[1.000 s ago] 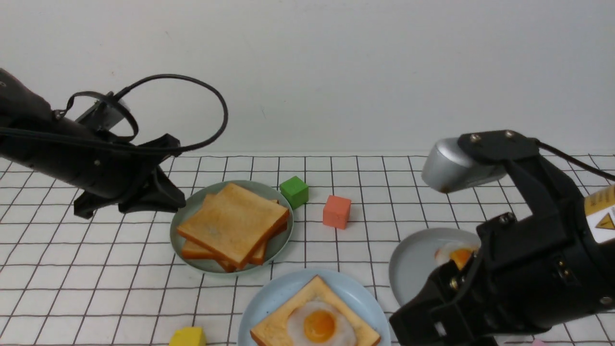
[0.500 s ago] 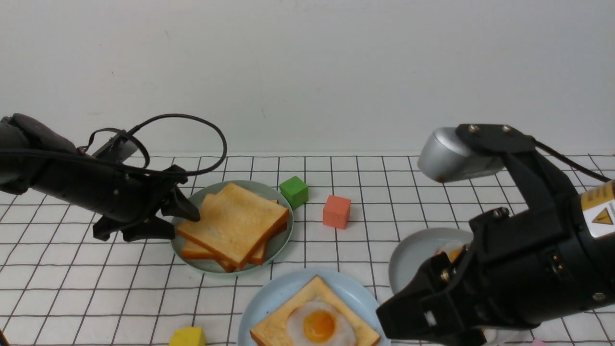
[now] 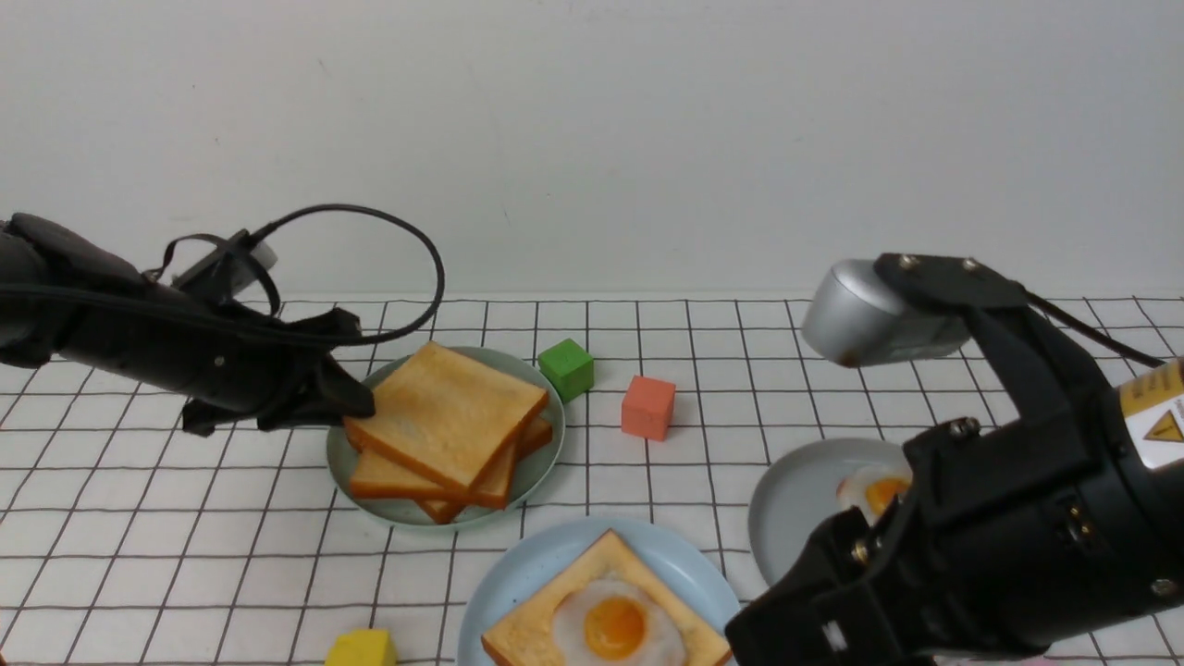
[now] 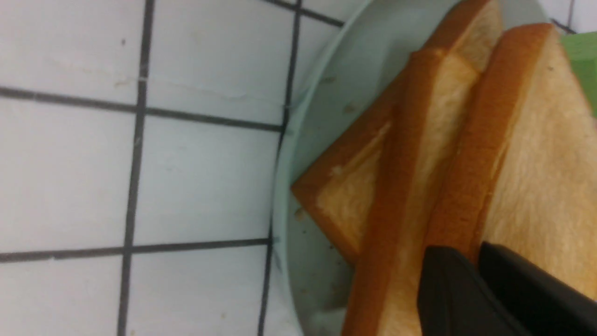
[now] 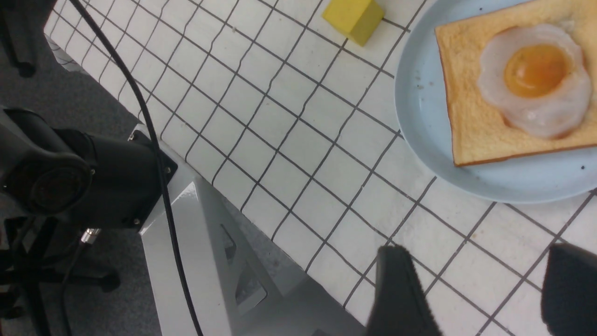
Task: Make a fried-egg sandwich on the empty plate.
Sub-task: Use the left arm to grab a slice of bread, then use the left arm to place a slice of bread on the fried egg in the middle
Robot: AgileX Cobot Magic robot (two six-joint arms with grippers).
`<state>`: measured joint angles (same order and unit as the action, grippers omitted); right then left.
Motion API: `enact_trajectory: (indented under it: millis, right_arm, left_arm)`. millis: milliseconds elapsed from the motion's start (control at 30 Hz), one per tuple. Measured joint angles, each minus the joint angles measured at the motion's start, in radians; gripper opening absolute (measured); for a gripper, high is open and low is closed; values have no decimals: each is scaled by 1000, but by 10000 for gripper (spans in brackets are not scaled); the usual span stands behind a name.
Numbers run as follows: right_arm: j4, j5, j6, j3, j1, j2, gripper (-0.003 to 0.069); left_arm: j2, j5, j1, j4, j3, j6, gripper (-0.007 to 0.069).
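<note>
Grid-clothed tabletop [image 3: 139,555]: left tool [image 3: 356,404] clamps top golden-brown square toast slice [image 3: 450,414] on pale-green plate [image 3: 539,472]; right tool [image 5: 485,294] open.

Gridded table [image 3: 139,518]: three plates [image 3: 499,578], three cubes [image 3: 647,407]

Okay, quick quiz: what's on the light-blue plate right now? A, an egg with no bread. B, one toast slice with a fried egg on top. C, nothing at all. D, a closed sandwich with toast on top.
B: the light-blue plate holds a single toast slice with a fried egg lying uncovered on it.
</note>
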<state>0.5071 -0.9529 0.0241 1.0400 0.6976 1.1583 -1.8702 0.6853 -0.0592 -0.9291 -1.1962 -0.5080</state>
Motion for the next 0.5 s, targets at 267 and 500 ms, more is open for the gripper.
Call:
enact_trajectory:
  millis: [267, 500]
  right_arm:
    - [32, -59, 0, 0, 0, -36, 422]
    - [27, -84, -5, 0, 0, -139, 422]
  left_arm:
    - [258, 266, 94, -68, 11, -320, 38]
    - [275, 195, 314, -115, 157, -348, 38]
